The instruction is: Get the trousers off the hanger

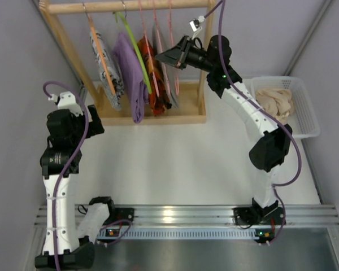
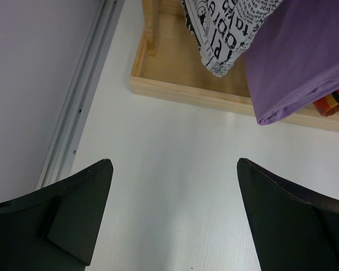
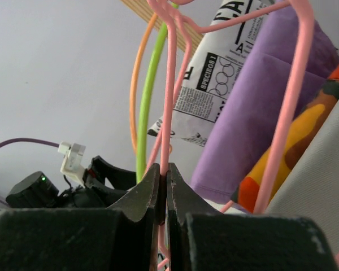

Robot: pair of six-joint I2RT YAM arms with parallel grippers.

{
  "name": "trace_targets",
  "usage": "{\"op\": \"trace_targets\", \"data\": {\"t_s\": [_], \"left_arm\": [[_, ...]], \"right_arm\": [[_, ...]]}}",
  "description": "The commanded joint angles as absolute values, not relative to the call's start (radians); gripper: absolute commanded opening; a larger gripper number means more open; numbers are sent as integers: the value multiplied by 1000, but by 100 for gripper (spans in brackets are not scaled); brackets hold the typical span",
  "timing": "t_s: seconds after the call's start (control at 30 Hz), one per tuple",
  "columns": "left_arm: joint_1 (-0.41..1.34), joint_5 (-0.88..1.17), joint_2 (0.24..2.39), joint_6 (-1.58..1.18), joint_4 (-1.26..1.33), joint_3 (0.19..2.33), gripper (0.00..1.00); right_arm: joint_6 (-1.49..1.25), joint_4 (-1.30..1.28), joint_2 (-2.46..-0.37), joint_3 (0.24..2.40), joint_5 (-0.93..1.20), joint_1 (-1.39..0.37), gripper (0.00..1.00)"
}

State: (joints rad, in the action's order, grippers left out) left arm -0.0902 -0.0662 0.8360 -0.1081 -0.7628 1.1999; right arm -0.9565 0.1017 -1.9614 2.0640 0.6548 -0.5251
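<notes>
Several hangers with garments hang on a wooden rack [image 1: 130, 7]. My right gripper [image 1: 165, 57] [image 3: 163, 167] is shut on the wire of a pink hanger [image 3: 169, 101] at the rack's right end [image 1: 170, 31]. A grey garment [image 1: 173, 96] [image 3: 322, 169] hangs on the pink hangers, beside an orange patterned one [image 1: 152, 79] [image 3: 282, 164]. A purple garment [image 1: 133, 73] [image 2: 305, 62] hangs on a green hanger [image 3: 150, 96]. I cannot tell which are trousers. My left gripper [image 1: 95, 127] [image 2: 175, 164] is open and empty, high over the white table [image 2: 175, 147] before the rack's left corner.
A newsprint-patterned garment [image 1: 104, 68] [image 2: 226, 28] hangs on an orange hanger at the left. The rack's wooden base [image 1: 158, 118] [image 2: 186, 93] lies on the table. A white basket [image 1: 305, 113] with beige cloth [image 1: 274, 101] stands at the right. Grey walls close both sides.
</notes>
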Motion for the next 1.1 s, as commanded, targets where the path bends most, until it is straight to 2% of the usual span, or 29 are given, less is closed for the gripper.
{"op": "trace_targets", "data": {"t_s": [0.0, 0.2, 0.5, 0.9, 1.07], "left_arm": [[-95, -48, 833, -127, -729, 1198, 98], [-97, -41, 833, -126, -729, 1212, 98], [-95, 54, 776, -126, -730, 1250, 98], [-97, 359, 661, -152, -762, 1282, 92], [-97, 619, 650, -185, -756, 1296, 88]], "right_arm": [[-890, 247, -1845, 2164, 698, -526, 0], [-914, 258, -1822, 2171, 718, -522, 0], [-888, 249, -1660, 2004, 749, -518, 0], [-968, 323, -1439, 1688, 844, -517, 0], [-979, 333, -1362, 1576, 868, -515, 0]]}}
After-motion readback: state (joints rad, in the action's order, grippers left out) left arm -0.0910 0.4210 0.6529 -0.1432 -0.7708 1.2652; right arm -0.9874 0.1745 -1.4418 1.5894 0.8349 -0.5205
